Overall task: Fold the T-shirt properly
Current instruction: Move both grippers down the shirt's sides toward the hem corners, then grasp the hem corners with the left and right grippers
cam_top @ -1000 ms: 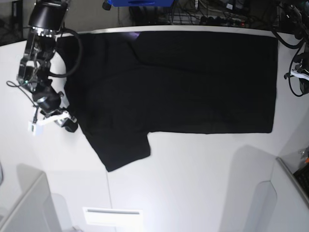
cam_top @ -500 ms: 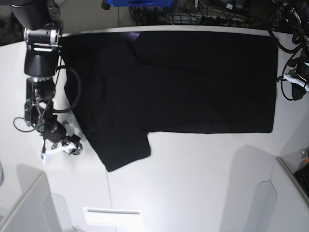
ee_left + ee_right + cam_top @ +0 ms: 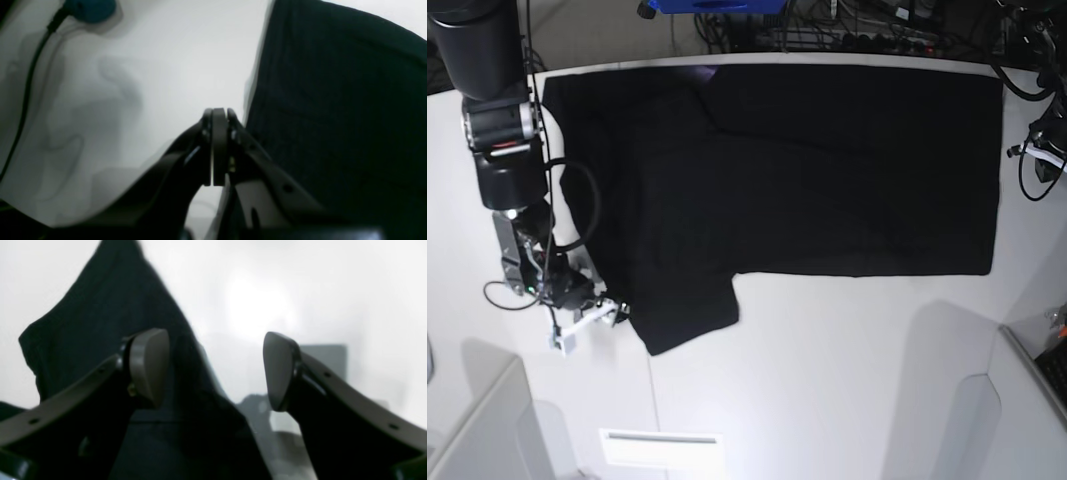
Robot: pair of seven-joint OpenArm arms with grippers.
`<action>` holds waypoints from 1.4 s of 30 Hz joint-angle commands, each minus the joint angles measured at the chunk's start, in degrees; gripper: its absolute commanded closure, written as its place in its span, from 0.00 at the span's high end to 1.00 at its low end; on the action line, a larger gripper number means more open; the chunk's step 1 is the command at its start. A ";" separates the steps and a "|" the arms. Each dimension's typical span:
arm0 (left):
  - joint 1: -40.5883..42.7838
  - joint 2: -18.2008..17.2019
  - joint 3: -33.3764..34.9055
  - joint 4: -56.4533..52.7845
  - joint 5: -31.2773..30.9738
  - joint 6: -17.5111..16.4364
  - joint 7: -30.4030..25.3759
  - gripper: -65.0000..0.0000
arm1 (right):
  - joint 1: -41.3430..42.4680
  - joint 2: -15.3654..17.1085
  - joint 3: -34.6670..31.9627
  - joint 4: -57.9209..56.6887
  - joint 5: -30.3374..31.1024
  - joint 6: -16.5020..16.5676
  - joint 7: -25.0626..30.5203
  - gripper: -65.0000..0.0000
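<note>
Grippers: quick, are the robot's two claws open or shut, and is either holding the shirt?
Left gripper: shut, holding nothing, beside the T-shirt.
Right gripper: open, holding nothing, at the sleeve edge.

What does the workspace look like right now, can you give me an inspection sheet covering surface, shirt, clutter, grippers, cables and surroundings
Surface: white table, bare in front of the shirt.
Job's things: T-shirt spread flat, plain black side up, one sleeve sticking out toward the front.
Clutter: round blue device at the table's edge.
Grippers: right gripper open, at the sleeve's edge; left gripper shut, empty, beside the shirt's edge.
Cables: black cable on the table near the left arm; cable loop on the right arm.
Surroundings: tangled wires behind the table.
</note>
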 commanded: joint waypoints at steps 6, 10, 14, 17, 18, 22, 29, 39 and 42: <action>-0.62 -1.47 -0.08 -0.34 -0.65 0.04 -1.44 0.00 | 0.56 -0.22 -5.97 0.66 0.44 0.62 -0.14 0.64; -2.03 -1.47 0.01 -0.43 -0.65 0.13 -1.27 0.00 | -0.75 -1.01 -6.41 0.66 0.44 0.62 -0.14 0.64; -3.70 -1.55 -0.08 -3.07 -0.65 0.21 -1.27 0.00 | -1.46 -1.37 -6.41 0.66 0.35 0.62 -0.05 0.53; -5.46 -2.35 0.10 -5.44 -0.65 0.21 -1.27 0.00 | -1.46 -1.37 -6.41 0.66 0.35 0.62 -0.05 0.38; -6.16 -2.61 0.10 -6.23 -0.65 0.21 -1.27 0.00 | -1.46 -1.37 -6.41 0.66 0.35 0.62 -0.05 0.33; -8.97 -3.14 0.10 -9.05 -0.65 0.30 -1.27 0.00 | -1.46 -1.37 -6.06 0.66 0.35 0.62 -0.05 0.13; -15.39 -4.90 0.98 -13.71 -0.65 0.13 -1.27 0.78 | -1.46 -1.28 -5.79 0.49 0.44 0.53 -0.05 0.00; -32.09 -11.31 18.65 -34.80 -0.65 0.13 -2.85 0.76 | -1.37 -1.28 -5.79 0.66 0.44 0.53 -0.05 0.00; -35.26 -11.93 24.10 -39.82 -0.65 0.30 -7.95 0.76 | -1.28 -1.37 -5.79 0.66 0.44 0.53 -0.05 0.00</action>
